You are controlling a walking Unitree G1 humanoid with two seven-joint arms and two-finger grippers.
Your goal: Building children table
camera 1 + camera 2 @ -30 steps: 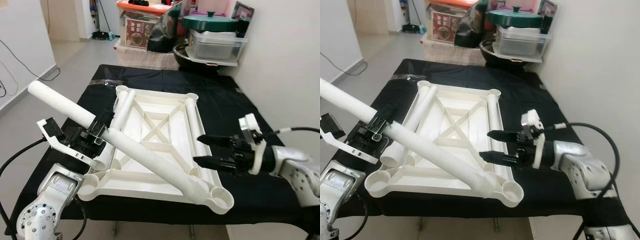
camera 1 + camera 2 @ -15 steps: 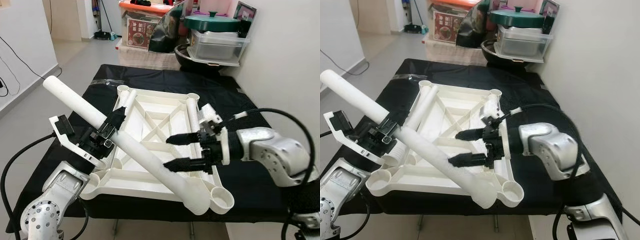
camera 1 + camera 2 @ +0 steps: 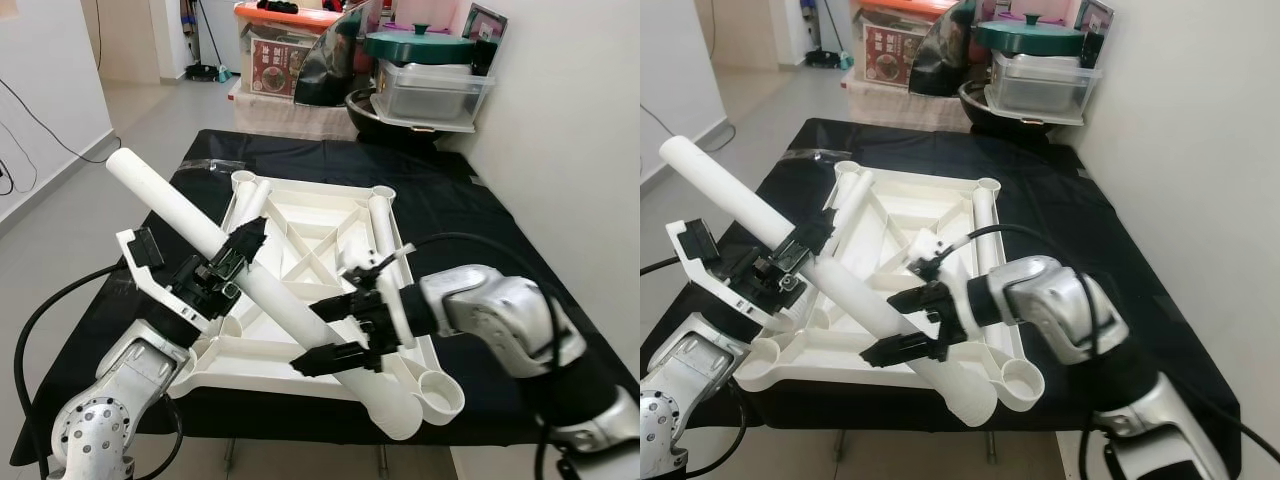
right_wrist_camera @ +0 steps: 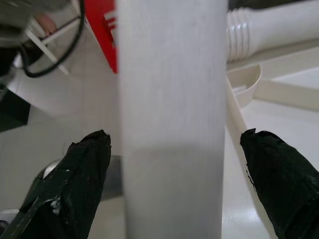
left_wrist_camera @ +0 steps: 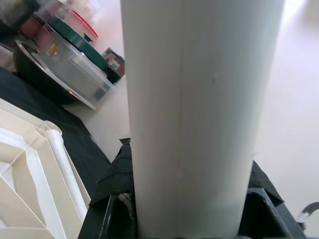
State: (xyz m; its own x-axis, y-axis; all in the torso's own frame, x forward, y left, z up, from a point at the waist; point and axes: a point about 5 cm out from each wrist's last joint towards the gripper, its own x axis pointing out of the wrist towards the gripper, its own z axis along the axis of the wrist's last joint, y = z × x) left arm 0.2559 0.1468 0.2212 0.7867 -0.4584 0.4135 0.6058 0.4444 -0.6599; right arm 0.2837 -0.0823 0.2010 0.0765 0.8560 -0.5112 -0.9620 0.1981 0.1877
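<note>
Since the earlier frames the right end effector (image 3: 333, 330) has swung in from the right edge of the bench to the long white table leg (image 3: 262, 290), and the leg's upper end has risen and shifted right.

Nearest, the leg's ribbed lower end (image 3: 398, 409) hangs just past the near right corner socket (image 3: 440, 394) of the upturned white tabletop (image 3: 312, 290), not seated in it. The right end effector straddles the leg a little above that end, its two black fingers (image 4: 84, 179) spread wide on either side of the tube; the right wrist view shows a gap on each side, so there is no grip.

Higher up and to the left, the left end effector (image 3: 235, 258) is clamped around the leg near its middle, holding it tilted from upper left down to lower right. In the left wrist view the tube runs straight out between its black fingers (image 5: 115, 179).

The tabletop lies underside up on the black-covered bench (image 3: 470, 225), with diagonal ribs and round sockets at its corners. Three more legs lie in it: two (image 3: 250, 215) along the left side, one (image 3: 381, 228) along the right.

Beyond the bench stand a clear lidded container (image 3: 430, 90) with a green pot lid (image 3: 419, 44) on it, and an orange-lidded box (image 3: 283, 45).
</note>
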